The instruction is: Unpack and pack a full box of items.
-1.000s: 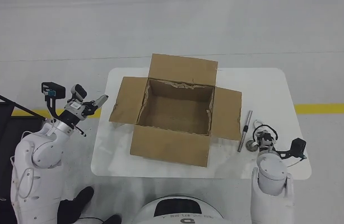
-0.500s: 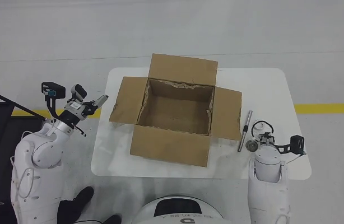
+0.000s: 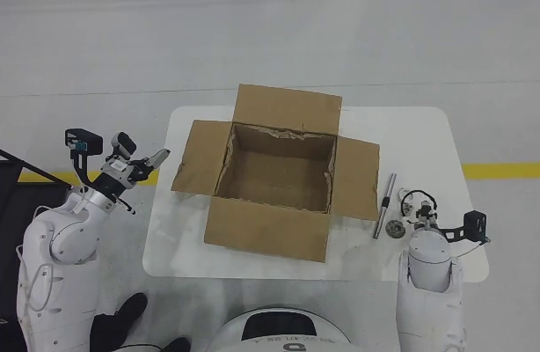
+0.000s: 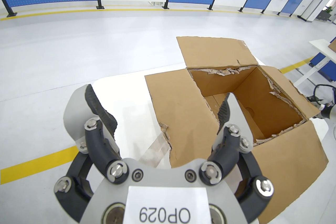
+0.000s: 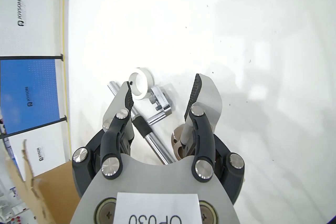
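An open cardboard box (image 3: 279, 180) stands mid-table with its four flaps spread and nothing visible inside. My left gripper (image 3: 147, 163) hangs open off the table's left edge, facing the box (image 4: 262, 104); its fingers (image 4: 101, 114) hold nothing. To the right of the box lie a steel rod (image 3: 384, 205) and a round flange (image 3: 394, 229). My right gripper (image 5: 162, 88) is open just above these parts: the rod (image 5: 149, 135), a white ring (image 5: 141, 82), a small metal clamp (image 5: 160, 101) and a bronze flange (image 5: 178, 145).
The white table (image 3: 182, 246) has bare surface along its left side, in front of the box and at its right end (image 5: 210, 25). A yellow floor line (image 3: 507, 170) runs under the table. A black object (image 3: 2, 211) sits off to the left.
My right arm has shifted slightly to the right over the metal parts. The left arm and the box have not moved.
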Robot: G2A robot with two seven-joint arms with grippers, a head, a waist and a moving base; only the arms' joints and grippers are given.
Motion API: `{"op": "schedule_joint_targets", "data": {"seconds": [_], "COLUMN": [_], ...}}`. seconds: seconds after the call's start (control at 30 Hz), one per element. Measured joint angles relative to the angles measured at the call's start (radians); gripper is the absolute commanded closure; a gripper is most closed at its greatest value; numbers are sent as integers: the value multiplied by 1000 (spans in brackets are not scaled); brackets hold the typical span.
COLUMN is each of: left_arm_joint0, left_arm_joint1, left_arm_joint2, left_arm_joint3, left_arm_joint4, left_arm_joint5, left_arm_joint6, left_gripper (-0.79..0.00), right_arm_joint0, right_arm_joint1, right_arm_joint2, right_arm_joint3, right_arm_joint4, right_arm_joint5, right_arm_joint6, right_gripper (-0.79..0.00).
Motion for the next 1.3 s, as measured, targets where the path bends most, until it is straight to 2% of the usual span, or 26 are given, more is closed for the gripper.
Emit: {"op": "schedule_joint_targets", "data": {"seconds": [0.07,0.13,0.17,0.2,0.3,1.3], "left_arm_joint0": [0,0,0,0,0,0], "left_arm_joint1": [0,0,0,0,0,0], "left_arm_joint2": [0,0,0,0,0,0], "left_arm_joint3": [0,0,0,0,0,0], "left_arm_joint4": [0,0,0,0,0,0], "left_arm_joint5": [0,0,0,0,0,0], "left_arm_joint6": [0,0,0,0,0,0], "left_gripper": [-785,-785,-785,-785,-785,-785], "right_arm_joint0": [-44,-98,-121,-152,-191,-186], "right_arm_joint1": [-4,-8,-10,-10,-9,-9], "right_arm_joint2": [13,20,19,12,-2,-2], "right_arm_joint3": [-53,-113,-138,-168,-197,-195], "right_arm_joint4": [53,112,129,140,128,128], "right_arm_joint5": [-49,-107,-132,-163,-189,-187], "right_arm_joint6": [-11,-21,-20,-9,27,25], "right_gripper": [-419,-493,-776,-785,-785,-785]}}
